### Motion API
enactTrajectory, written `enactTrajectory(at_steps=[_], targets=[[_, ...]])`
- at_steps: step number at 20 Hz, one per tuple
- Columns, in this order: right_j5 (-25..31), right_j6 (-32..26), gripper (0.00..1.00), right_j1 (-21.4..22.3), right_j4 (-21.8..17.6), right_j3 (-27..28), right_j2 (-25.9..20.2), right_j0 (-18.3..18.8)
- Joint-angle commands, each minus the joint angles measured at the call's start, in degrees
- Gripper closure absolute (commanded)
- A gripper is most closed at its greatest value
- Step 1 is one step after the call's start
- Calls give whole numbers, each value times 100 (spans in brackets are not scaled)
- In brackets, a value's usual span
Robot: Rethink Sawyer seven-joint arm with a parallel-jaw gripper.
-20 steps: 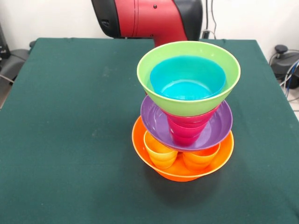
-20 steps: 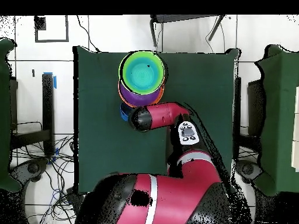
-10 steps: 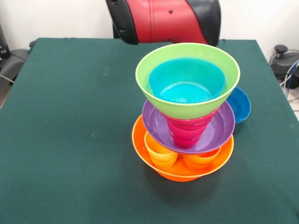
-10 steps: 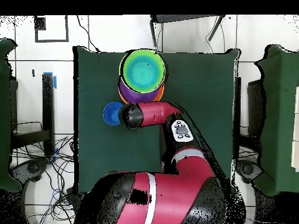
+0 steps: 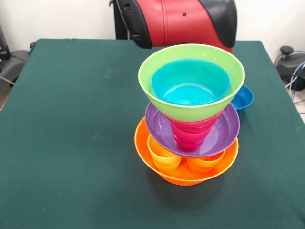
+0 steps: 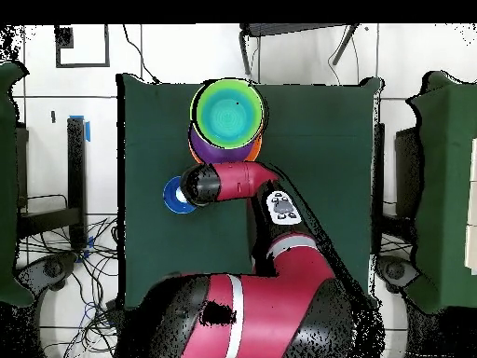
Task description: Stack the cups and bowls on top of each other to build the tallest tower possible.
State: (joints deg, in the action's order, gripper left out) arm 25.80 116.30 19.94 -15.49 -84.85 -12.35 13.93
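Tower (image 5: pixel 190 114) up and standing, well in from every tabletop (image 5: pixel 71 143) edge, a little toward the side where the dark blue bowl (image 5: pixel 243 98) sat. Big orange bowl (image 5: pixel 143 143) as the base, two orange-yellow cups (image 5: pixel 163 155) side by side in it, purple bowl (image 5: pixel 224 129) resting across those, red cups (image 5: pixel 189 133) upright in the purple, lime green bowl (image 5: pixel 157 71) perched on top with the light blue bowl (image 5: pixel 190 81) nested inside. Most of the build done, by the look of it. Left over: the dark blue bowl, low on the tabletop just behind the tower and apart from it, not yet stacked. Red arm (image 5: pixel 181 21) hung beyond the tower; from overhead its black end (image 6: pixel 193 185) sat right over that blue bowl (image 6: pixel 174 196). End effector itself hidden beneath the arm, so impossible to tell whether spread, closed, or gripping the bowl. No red bowl visible on its own.
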Motion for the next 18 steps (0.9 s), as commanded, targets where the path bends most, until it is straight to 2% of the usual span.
enactTrajectory(at_steps=[1,9,13,18], targets=[[422,118,0,-289,246,-245,-739,-295],[306,327,0,38,197,-674,-563,-383],[467,348,0,331,202,-876,-451,-419],[401,476,0,273,277,-769,-360,-574]])
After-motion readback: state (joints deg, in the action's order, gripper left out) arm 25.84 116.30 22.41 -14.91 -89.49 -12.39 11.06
